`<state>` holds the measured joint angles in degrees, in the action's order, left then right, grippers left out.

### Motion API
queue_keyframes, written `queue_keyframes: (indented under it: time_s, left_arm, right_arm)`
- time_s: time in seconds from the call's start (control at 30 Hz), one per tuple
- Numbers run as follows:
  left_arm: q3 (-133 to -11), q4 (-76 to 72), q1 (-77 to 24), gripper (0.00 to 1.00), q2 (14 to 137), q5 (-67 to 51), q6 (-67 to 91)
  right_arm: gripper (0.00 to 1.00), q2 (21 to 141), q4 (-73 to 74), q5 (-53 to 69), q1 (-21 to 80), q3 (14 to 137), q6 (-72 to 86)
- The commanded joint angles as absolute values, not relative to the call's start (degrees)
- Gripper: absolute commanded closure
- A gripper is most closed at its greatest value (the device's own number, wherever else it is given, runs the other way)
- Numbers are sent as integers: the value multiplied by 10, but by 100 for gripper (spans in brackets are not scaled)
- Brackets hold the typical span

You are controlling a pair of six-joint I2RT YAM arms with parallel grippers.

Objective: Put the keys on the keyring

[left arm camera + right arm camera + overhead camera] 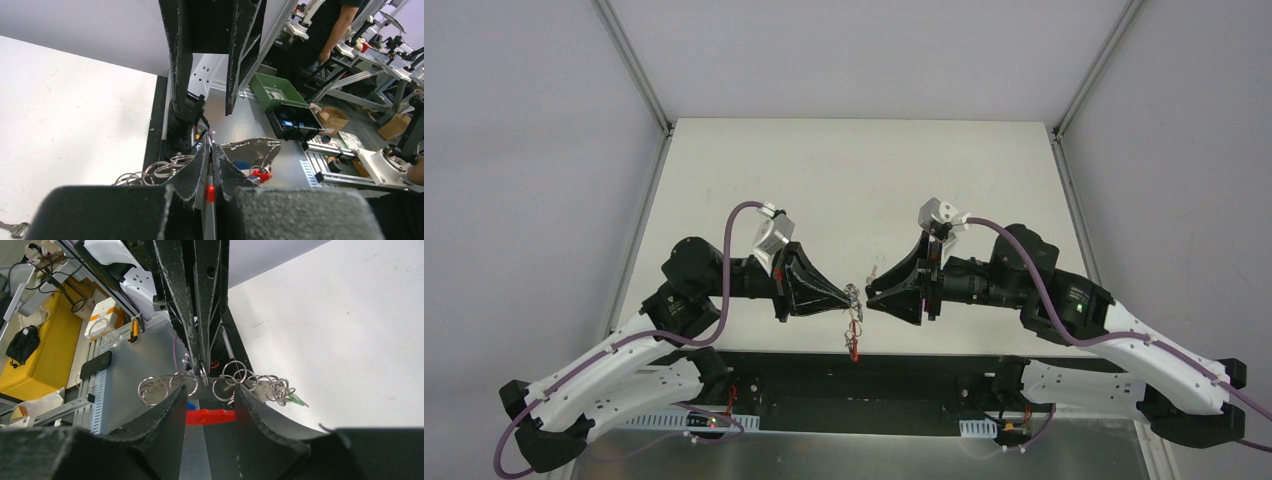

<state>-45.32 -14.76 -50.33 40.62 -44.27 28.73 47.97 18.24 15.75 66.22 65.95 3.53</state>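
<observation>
Right wrist view puts the right gripper (209, 390) at the bottom of the frame, its two padded fingers standing apart and clamping nothing. The keyring (210, 416) shows its curved red section in the gap between them and does not visibly touch either pad. Reaching down from the top of the frame, the left gripper (202, 371) is pinched tight on the keyring's silvery part, and a bunch of split rings (235, 377) fans out to the right of that pinch. Such a narrow hold on thin metal looks easy to lose: the bunch could swivel or slip if the right fingers close crookedly or snag one loose ring. From the top external view the two grippers meet at lower centre, with the red part dangling right at the near edge of the table (75, 100), so a drop would likely land off the white surface. One key (17, 229) lies at the lower left of the left wrist view, well apart from both grippers, and fetching it means leaving the ring on one pinch alone
</observation>
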Motion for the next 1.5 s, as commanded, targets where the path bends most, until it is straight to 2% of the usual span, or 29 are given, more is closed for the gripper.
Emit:
queue_keyframes:
  time_s: [0.0, 0.1, 0.33, 0.53, 1.0, 1.2, 1.47]
  left_arm:
    - [-451, -211, -508, 100, 389, -447, 280]
    - [-448, -191, -508, 100, 380, -451, 252]
    - [-454, -70, -509, 100, 346, -366, 119]
    - [-460, -7, -509, 100, 333, -282, 53]
    - [-418, 12, -513, 100, 332, -94, -37]
    - [-406, 3, -514, 100, 345, -105, -23]
    - [-402, 3, -519, 100, 336, -184, -2]
  right_arm:
    - [57, 468, 173, 146, 664, 656, 13]
    - [55, 466, 187, 105, 664, 650, 11]
    - [49, 493, 253, -73, 663, 650, 50]
    - [47, 525, 298, -159, 659, 633, 104]
    - [46, 596, 302, -162, 610, 542, 209]
    - [46, 636, 289, -147, 592, 525, 244]
    - [48, 692, 225, -124, 559, 470, 288]
